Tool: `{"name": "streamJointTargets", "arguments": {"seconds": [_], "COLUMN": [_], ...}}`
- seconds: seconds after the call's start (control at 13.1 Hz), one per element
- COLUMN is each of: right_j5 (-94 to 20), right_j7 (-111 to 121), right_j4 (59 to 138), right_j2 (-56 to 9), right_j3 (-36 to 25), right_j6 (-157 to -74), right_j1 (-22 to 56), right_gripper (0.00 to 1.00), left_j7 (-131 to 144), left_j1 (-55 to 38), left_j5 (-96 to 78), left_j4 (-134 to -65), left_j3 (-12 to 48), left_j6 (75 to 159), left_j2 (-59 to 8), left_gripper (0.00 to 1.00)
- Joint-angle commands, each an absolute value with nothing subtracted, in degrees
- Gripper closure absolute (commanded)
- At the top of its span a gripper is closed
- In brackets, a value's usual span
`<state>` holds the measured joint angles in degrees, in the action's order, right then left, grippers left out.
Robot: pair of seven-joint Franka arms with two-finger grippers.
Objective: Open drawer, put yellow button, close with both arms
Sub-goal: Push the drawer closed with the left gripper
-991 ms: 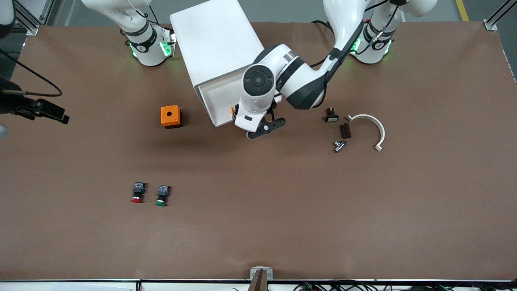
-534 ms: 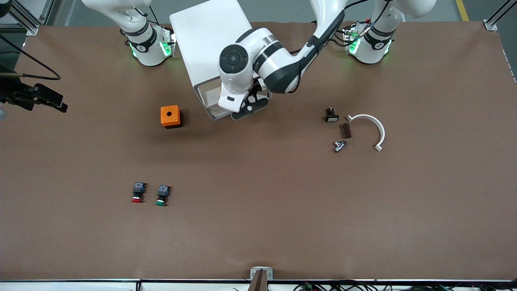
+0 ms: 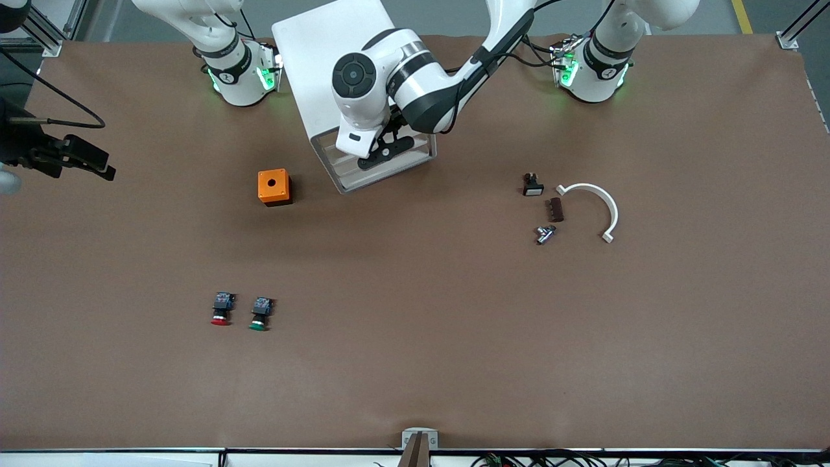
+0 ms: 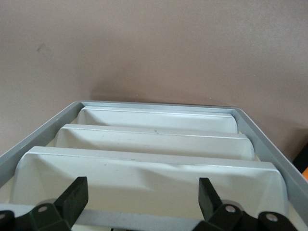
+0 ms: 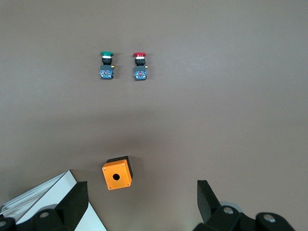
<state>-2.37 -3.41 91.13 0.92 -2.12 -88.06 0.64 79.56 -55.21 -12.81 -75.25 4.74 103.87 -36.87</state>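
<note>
One white box-shaped cabinet (image 3: 353,91) stands by the bench's robot-side edge, four drawers shut. The left gripper (image 4: 142,202) hangs spread at its front. The right gripper (image 5: 139,204) waits, spread, over one orange box (image 5: 117,173).

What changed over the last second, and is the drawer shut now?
The left gripper pushed the drawer in toward the cabinet, so the tray that stuck out is now flush with the other drawer fronts. The open gripper holds nothing. The yellow button is out of sight. The right gripper stays high above the orange box; the table items have not moved.
</note>
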Motion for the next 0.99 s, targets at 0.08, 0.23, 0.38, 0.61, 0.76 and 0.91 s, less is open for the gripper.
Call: {"name": "streamJointTargets", "arguments": {"seconds": [0.08,0.23,0.38,0.61,0.76,0.91], "right_j5": [-1.8,-1.6,-1.7,-1.7,-1.7,-1.7], "right_j7": [-2.5,-2.5,-2.5,-2.5,-2.5,-2.4], "right_j4": [91.3,90.8,90.9,90.9,90.9,90.9], "right_j2": [2.3,2.3,2.3,2.3,2.3,2.3], "right_j3": [-0.8,-0.7,-0.8,-0.8,-0.8,-0.9], "right_j6": [-88.2,-88.2,-88.1,-87.6,-87.5,-87.4], "right_j1": [-0.4,0.1,-0.1,-0.1,-0.1,-0.2], "right_gripper": [0.00,0.00,0.00,0.00,0.00,0.00], "left_j7": [80.9,80.2,79.1,73.5,71.0,67.6], "left_j1": [-51.1,-45.6,-41.5,-34.2,-29.7,-25.8], "left_j5": [-13.6,-11.3,-3.7,1.1,3.5,4.7], "left_j4": [-75.1,-74.9,-74.6,-74.7,-74.7,-74.7], "left_j3": [5.3,5.2,5.1,5.1,5.0,5.0], "left_j6": [103.6,103.2,103.2,103.2,103.2,101.2], "left_j2": [-36.8,-36.5,-35.5,-31.6,-28.8,-25.2], "left_gripper": [0.00,0.00,0.00,0.00,0.00,0.00]}}
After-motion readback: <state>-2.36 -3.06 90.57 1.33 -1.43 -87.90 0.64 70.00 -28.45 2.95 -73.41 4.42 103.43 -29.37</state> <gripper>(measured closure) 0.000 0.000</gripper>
